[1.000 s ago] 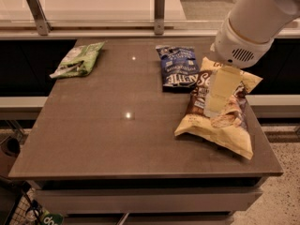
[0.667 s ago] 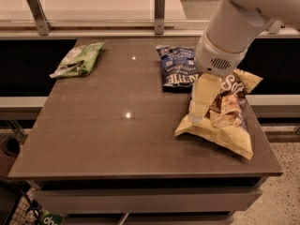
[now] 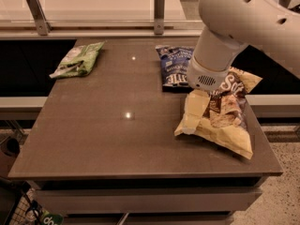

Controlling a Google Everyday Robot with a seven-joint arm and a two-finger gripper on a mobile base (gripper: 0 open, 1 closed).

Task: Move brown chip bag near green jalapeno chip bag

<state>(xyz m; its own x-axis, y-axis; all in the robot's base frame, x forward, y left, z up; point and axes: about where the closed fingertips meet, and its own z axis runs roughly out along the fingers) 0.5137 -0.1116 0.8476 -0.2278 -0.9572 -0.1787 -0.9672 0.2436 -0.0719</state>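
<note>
The brown chip bag [image 3: 226, 122] lies on the right side of the dark table [image 3: 108, 139], near its right edge, with pale yellow ends and white lettering. The green jalapeno chip bag [image 3: 77, 60] lies flat at the far left of the table, well apart from it. My gripper [image 3: 193, 120] hangs from the white arm [image 3: 234, 22] and is low over the left end of the brown bag, touching or almost touching it. The arm hides the bag's upper left part.
A dark blue chip bag [image 3: 173, 67] lies at the back, just left of the arm and next to the brown bag. A ledge with two metal posts [image 3: 159, 11] runs behind the table. The floor drops off to the right.
The arm has swung left and lower, bringing the gripper from above the middle of the brown bag to its left end. The bags have not moved.
</note>
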